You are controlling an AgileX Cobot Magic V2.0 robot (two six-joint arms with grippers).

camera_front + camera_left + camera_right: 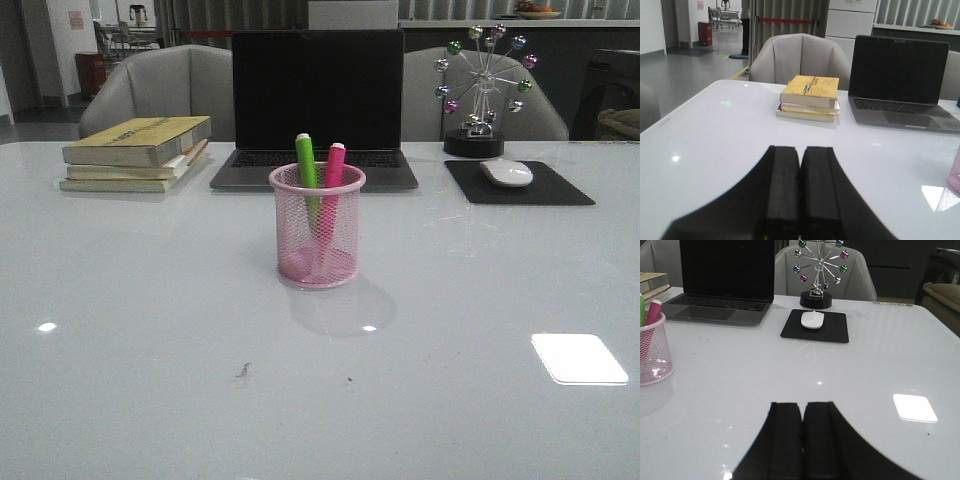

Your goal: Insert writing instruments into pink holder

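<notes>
Pink holder [317, 240] — green marker [306, 162], pink marker [333, 167] inside

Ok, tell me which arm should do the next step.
Neither needs to: the green marker and pink marker already stand in the pink holder. If one must adjust them, right: the right gripper camera sees both markers, the left gripper camera only the holder's edge.
</notes>
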